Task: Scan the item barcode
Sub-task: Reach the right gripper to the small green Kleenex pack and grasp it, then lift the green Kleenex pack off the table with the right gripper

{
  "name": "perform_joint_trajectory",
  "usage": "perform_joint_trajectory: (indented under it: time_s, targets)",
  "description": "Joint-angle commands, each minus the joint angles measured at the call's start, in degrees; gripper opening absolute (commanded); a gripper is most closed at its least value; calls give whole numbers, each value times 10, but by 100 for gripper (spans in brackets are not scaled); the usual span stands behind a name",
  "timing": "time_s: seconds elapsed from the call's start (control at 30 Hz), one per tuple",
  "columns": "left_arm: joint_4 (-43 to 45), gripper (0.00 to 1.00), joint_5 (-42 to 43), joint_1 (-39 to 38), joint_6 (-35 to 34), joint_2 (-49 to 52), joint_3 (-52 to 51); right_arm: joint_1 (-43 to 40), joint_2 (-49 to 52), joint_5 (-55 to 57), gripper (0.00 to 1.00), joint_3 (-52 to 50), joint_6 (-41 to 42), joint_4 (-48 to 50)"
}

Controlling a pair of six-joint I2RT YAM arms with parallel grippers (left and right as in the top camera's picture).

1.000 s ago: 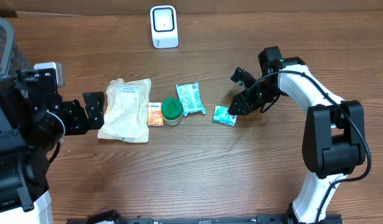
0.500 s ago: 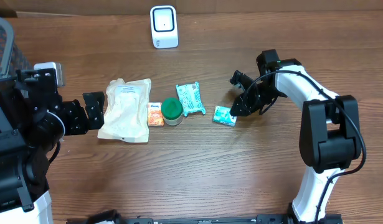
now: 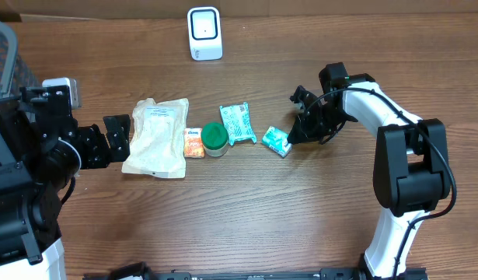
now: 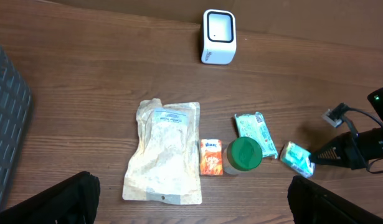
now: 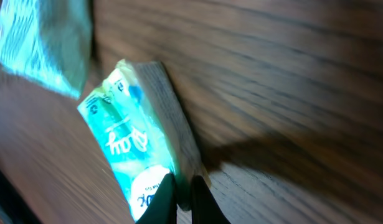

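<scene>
On the left, the left gripper (image 3: 117,138) has its fingers wide open and holds nothing. Next come a flat, crinkly tan pouch (image 3: 155,138), a tiny orange packet (image 3: 193,143), a round jar with a green lid (image 3: 214,138) and a soft teal pack (image 3: 238,123). Then the small shiny packet (image 3: 277,141) sits tipped up on the wooden table (image 3: 301,218). The right gripper (image 3: 294,134) has closed its fingers on the packet's edge. That pinch looks thin, so lift slowly and turn the barcode toward the boxy white scanner (image 3: 204,33).
</scene>
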Motion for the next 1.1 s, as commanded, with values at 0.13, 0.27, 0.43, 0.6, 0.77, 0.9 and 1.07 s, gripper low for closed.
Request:
perform_joint_trajectory:
  time_s: [0.13,0.27,0.43,0.6,0.77,0.9,1.07]
  targets:
    - [0,100,-3,3,12,1,11,2,-22,60,4,0,256,9]
    - [0,100,-3,3,12,1,11,2,-62,65,4,0,328,16]
    - [0,99,-3,3,12,1,11,7,-97,57,11,0,338,21]
    - [0,100,-3,3,12,1,11,11,-96,56,34,0,247,33]
    - [0,100,-3,3,12,1,11,11,-90,137,34,0,225,80]
    - [0,99,-3,3,12,1,11,11,-75,138,34,0,230,83]
    - [0,100,-3,3,12,1,11,11,-50,112,36,-1,229,64]
